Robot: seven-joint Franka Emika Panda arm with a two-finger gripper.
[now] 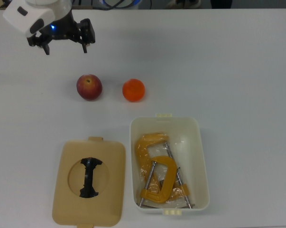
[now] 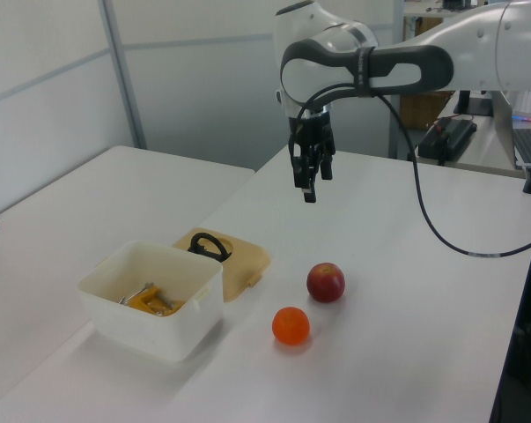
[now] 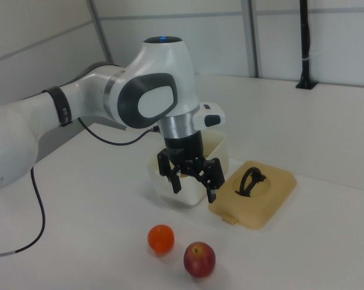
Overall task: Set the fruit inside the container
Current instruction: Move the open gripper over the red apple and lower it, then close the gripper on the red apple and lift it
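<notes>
Lid: tan lid (image 1: 89, 182), black handle up, flat on the desk (image 1: 237, 71) at the top view's bottom left, just beside the tub.
Container: white tub (image 1: 202, 161) at the top view's bottom, uncovered, with yellow-orange C-clamps (image 1: 158, 175) lying inside.
Orange: round orange fruit (image 1: 133, 90) sits on the bare desk, just past the tub's far short end in the top view, outside it.
Apple: dark red apple (image 1: 89, 87) sits beside the orange, on the top view's left, the two near but apart, stem dimple up.
Gripper: gripper (image 1: 67, 45) hangs in the air beyond the apple, well apart from both fruits, pointing down.
Jaws: spread wide and holding nothing; the right view shows both black fingers (image 3: 212, 175) parted.
</notes>
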